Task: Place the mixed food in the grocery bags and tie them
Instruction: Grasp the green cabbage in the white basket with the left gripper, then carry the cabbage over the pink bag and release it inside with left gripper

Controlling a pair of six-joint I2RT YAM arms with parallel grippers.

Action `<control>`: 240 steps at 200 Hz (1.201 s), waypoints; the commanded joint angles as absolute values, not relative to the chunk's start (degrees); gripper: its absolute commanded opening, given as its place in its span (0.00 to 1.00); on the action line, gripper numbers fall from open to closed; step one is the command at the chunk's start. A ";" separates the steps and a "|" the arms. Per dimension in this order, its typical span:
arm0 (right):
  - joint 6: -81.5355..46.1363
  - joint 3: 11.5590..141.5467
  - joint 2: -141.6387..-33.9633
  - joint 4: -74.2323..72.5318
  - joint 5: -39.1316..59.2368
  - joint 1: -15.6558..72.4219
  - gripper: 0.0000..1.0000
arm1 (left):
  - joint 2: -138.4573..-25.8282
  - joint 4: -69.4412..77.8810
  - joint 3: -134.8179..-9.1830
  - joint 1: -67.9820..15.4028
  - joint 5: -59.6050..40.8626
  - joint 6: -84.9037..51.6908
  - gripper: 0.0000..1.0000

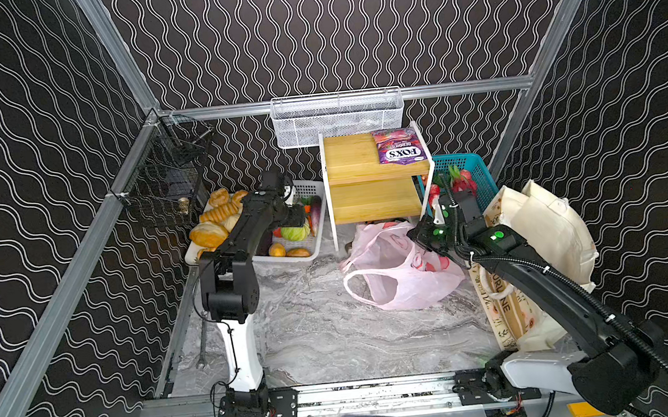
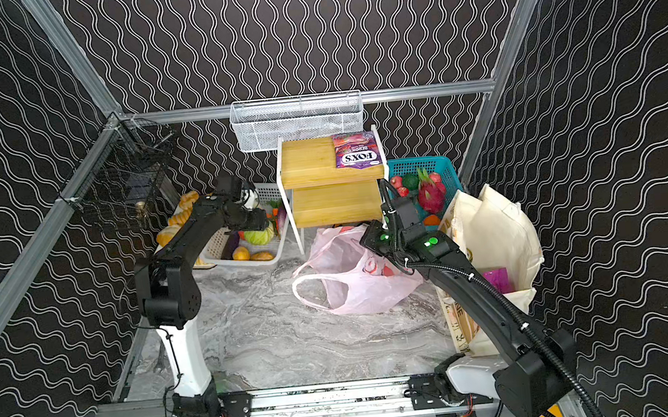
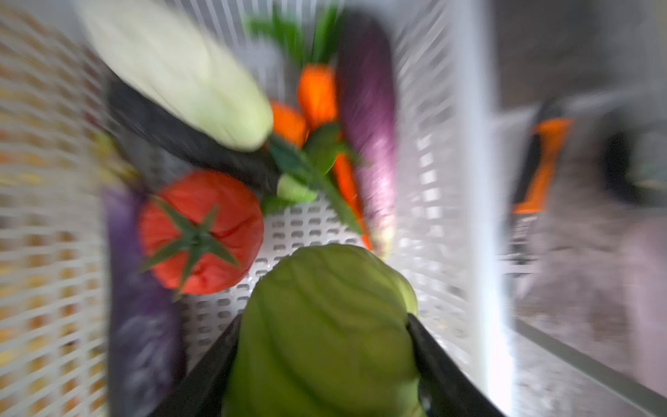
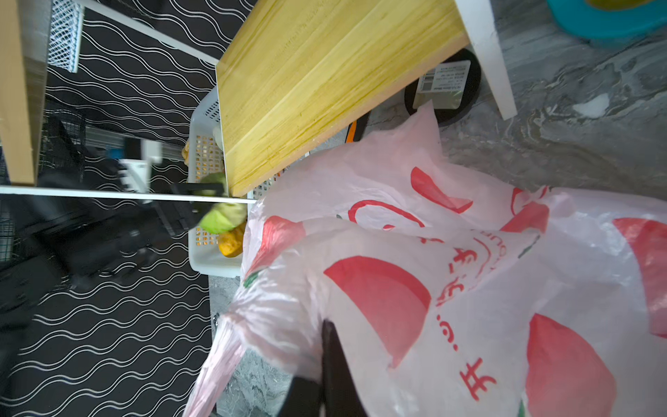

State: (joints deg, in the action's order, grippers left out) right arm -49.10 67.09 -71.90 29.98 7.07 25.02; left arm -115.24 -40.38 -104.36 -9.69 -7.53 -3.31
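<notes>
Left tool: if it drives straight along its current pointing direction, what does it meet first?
The green cabbage: it already sits between the left tool's fingers, which look closed on it. Past it, probably the white basket's floor; blur leaves depth unclear.

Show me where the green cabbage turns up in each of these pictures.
Top view: green cabbage in the white basket, left of the wooden shelf.
Top view: green cabbage in that basket, left of the shelf.
Left wrist: green cabbage close up, gripped by the left gripper, beside the red tomato.
Right wrist: green cabbage small, by the shelf's edge, past the pink bag.
Shared landmark: the white basket, visible in all four.
</notes>
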 commanded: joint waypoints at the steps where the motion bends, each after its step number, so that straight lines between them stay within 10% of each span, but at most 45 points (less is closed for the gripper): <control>1: -50.19 66.80 -71.72 26.99 7.97 23.65 0.00 | -111.40 -37.00 -102.48 -9.67 -8.49 -4.26 0.59; 142: -56.54 63.63 -72.64 19.48 15.70 21.53 0.00 | -73.73 -34.04 -60.05 -14.83 -30.57 -20.09 0.56; 240: -58.17 63.54 -74.27 16.99 26.11 21.48 0.00 | -77.39 6.49 -52.42 -28.50 -35.03 -42.94 0.54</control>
State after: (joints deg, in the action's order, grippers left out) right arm -57.67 63.53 -74.37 19.20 21.43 21.47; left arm -76.05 -11.70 -53.41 -28.16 -33.85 -33.82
